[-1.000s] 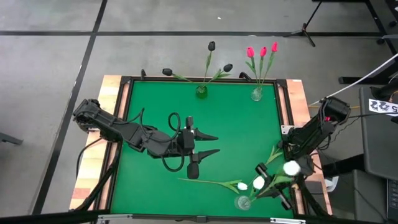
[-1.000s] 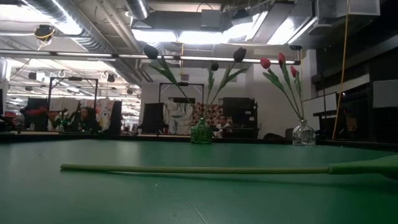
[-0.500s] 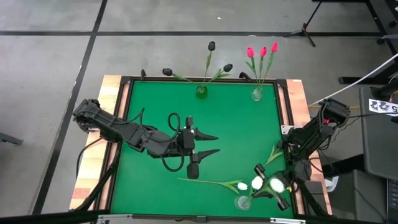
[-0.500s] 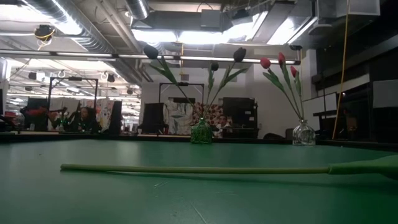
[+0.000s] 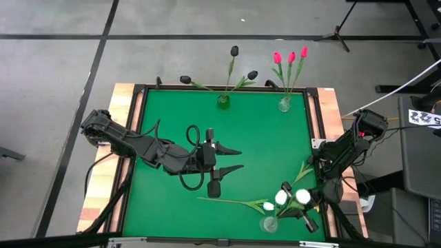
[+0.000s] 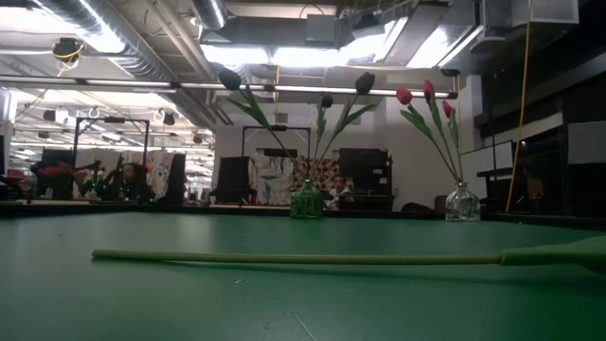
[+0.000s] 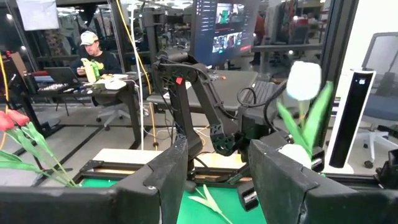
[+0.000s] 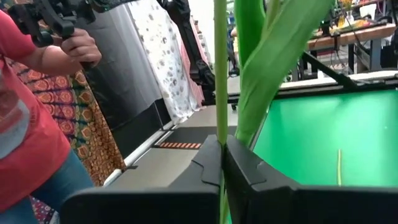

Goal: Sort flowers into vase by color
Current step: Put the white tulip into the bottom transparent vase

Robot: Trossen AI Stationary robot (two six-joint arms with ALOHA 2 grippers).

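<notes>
- Right gripper (image 5: 318, 200) is clamped tight on the green stem of a white tulip (image 5: 302, 196); the wrist view shows the stem (image 8: 220, 93) pinched between the closed fingers with a broad leaf beside it.
- The clear vase (image 5: 269, 224) stands on the near right corner of the green table (image 5: 262, 138), just beside and inward of that gripper, with white tulip heads already crowding above it.
- The held stem slants from the gripper toward the vase, head riding high, so I judge the lower end must tip into the vase mouth.
- Tight room here: the table's right edge and near edge both lie close to the gripper.
- One more long stem (image 6: 303, 257) lies flat on the cloth, running from the vase toward the left gripper (image 5: 231, 159).
- Left gripper hangs mid-table, fingers parted, nothing in them, well apart from the vase; the right arm is plainly nearer.
- Open cloth stretches beyond, toward the two far vases.
</notes>
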